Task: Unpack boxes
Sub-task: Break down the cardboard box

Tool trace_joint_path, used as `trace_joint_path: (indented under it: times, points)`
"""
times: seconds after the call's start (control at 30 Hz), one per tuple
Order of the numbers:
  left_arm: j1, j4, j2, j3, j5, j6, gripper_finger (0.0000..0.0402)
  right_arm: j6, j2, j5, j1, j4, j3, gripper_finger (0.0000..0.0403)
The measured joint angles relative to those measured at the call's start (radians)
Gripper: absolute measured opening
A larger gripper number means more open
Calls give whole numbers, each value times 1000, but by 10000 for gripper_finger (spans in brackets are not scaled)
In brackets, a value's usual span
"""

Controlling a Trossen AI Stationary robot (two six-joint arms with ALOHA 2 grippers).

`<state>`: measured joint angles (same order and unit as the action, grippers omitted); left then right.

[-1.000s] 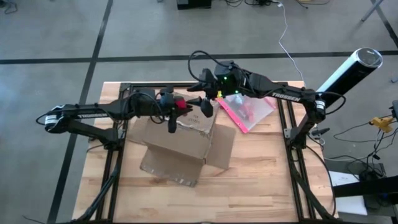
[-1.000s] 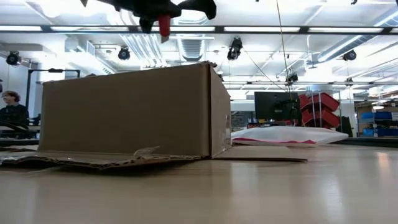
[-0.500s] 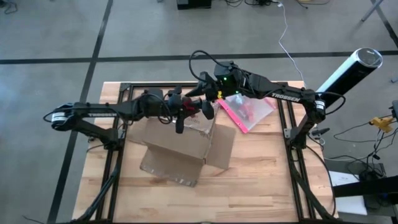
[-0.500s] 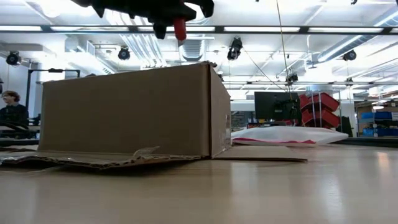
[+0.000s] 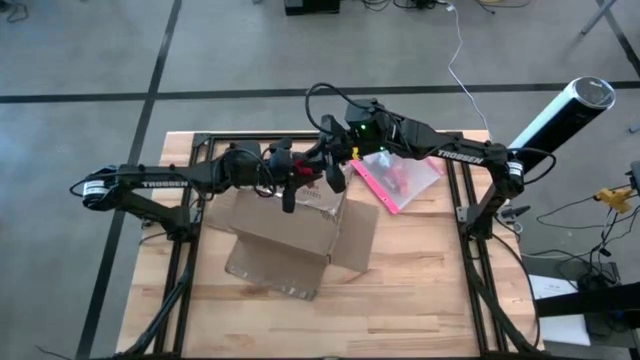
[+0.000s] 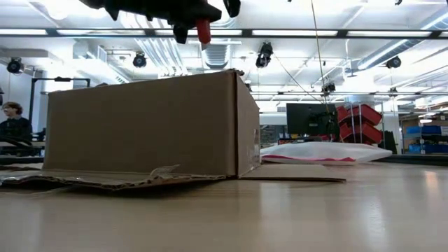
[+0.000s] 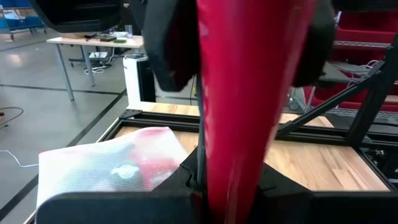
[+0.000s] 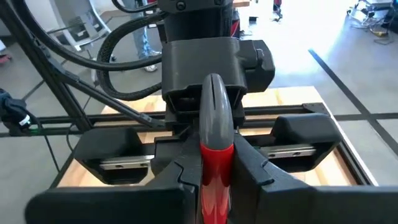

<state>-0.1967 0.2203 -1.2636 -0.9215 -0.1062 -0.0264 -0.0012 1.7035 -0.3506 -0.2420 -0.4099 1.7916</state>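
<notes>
High view: left gripper [image 5: 298,180], clamped on red tool, had been brought up to right gripper [image 5: 331,170], spread wide above the box [image 5: 285,235]; handover was judged complete.

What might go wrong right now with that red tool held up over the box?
1. The left gripper and right gripper meet at the red tool above the box. Which one grips it is unclear, so a mistimed release may drop it onto the box.
2. The grippers sit very close together, so a small misjudged move might knock them into each other.
</notes>
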Motion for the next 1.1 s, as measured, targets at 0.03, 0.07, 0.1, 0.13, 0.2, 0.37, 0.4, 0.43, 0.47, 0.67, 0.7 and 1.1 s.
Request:
trace_joint_path:
  times: [0.03,0.07,0.1,0.13,0.2,0.37,0.4,0.43,0.47,0.67,0.7,1.1]
  points:
    - [0,0,0,0,0,1,22,2,0,0,0,0,0,31]
    - [-1,0,0,0,0,2,22,4,0,1,0,0,0,31]
    - [-1,0,0,0,1,2,22,4,0,2,0,0,0,31]
    - [-2,0,0,0,2,2,25,5,0,4,0,0,0,31]
    - [-2,0,0,0,6,17,43,19,-3,14,-1,-2,0,31]
    - [-2,-3,10,0,45,35,113,25,-23,46,-10,-30,0,31]
    - [-2,-5,16,0,56,40,126,21,-29,56,-13,-41,0,31]
    - [-2,-11,22,0,63,48,139,17,-34,71,-15,-56,0,31]
    - [-2,-17,27,0,70,55,152,11,-39,85,-19,-73,0,31]
    - [-8,-81,76,0,126,87,222,-14,-71,175,-30,-212,0,31]
    - [-11,-100,85,0,127,93,231,-15,-81,199,-32,-247,0,31]
    - [-48,-237,125,0,150,97,259,206,-134,353,-49,-932,-30,31]
